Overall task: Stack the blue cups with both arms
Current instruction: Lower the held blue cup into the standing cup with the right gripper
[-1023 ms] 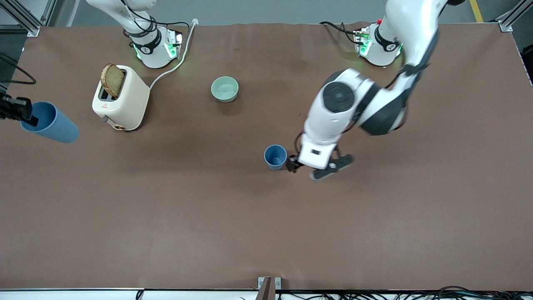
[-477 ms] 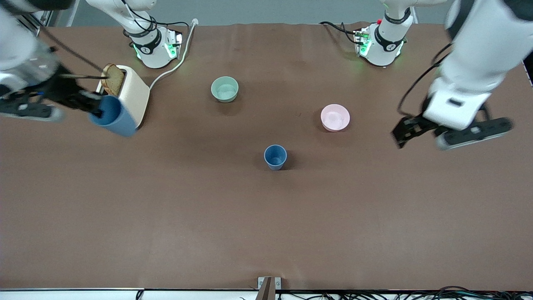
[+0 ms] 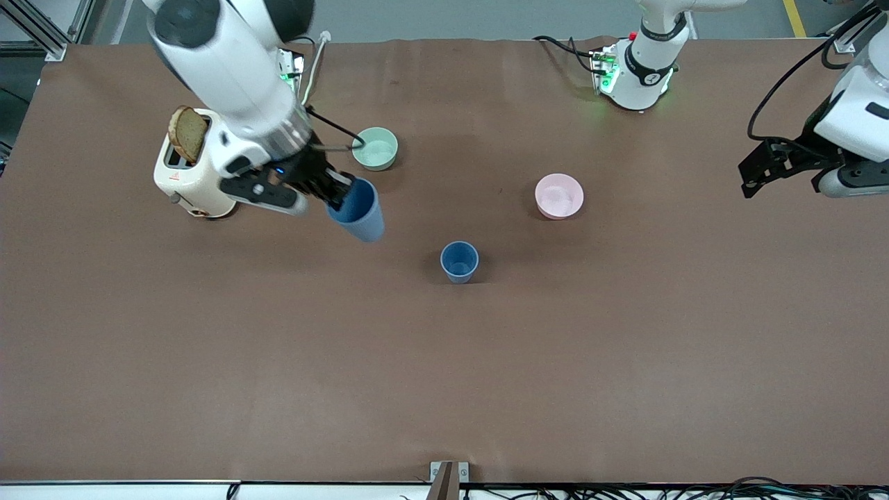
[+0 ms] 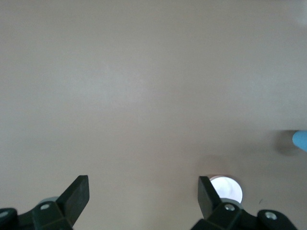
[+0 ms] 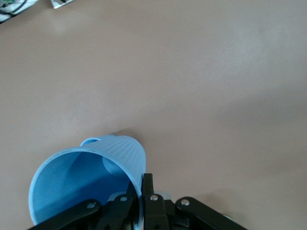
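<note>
Right pincer [image 3: 338, 196] clamped on the rim of a tilted blue cup [image 3: 359, 210], up over the table [image 3: 444, 361].
The standing blue cup [image 3: 459, 262] sits upright on the table, apart from that pincer toward the left arm's end (pink bowl nearest it). Left pincer [image 4: 143, 195], spread wide and holding nothing, hangs over that end near the pink bowl [image 3: 559, 196].

Robotics lab, brown-covered table [image 3: 444, 389], aluminium frame [image 3: 42, 31], cables [image 3: 694, 486]

White jointed arms [image 3: 229, 66], black grippers [image 3: 753, 177].
</note>
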Tool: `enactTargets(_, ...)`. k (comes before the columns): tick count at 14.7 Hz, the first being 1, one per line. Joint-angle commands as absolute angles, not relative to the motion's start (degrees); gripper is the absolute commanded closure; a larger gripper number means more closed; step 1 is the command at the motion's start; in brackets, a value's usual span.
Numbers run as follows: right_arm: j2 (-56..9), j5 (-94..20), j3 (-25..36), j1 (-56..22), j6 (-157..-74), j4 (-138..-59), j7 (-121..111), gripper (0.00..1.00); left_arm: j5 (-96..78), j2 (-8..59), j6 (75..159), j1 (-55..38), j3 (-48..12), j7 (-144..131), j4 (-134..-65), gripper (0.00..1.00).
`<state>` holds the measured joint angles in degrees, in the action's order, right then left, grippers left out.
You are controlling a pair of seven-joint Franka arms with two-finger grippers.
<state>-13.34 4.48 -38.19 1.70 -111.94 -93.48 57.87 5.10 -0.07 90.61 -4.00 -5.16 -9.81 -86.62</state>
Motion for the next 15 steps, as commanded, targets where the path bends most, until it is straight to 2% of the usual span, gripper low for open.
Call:
enactTargets(1, -23.17, 11.41, -41.91, 0.36, -112.24, -87.65, 66.95, 0.99, 4.48, -3.43, 90.35, -4.4, -4.66, -7.14, -89.91, 0.0)
enactTargets(4, -32.76, 14.05, -42.8, -3.15, -114.94, -81.49, 70.92, 1.0, 4.22, -3.52, 89.92, -4.39, -4.48, -5.71, -89.82, 0.0)
enactTargets(6, -36.02, 18.08, -42.89, -5.44, -117.76, -81.3, 75.3, 1.0, 2.74, -3.6, 89.3, -4.31, -4.4, -5.71, -89.74, 0.0)
enactTargets(9, -38.75, 23.2, -43.07, -8.52, -119.88, -81.3, 81.03, 0.99, 1.06, -3.6, 87.9, -3.52, -4.39, -5.63, -89.91, 0.0)
enactTargets(15, -39.81, 23.72, -43.07, -10.37, -121.2, -82.44, 81.3, 0.99, -0.18, -3.25, 87.54, -2.02, -4.39, -5.71, -89.91, 0.0)
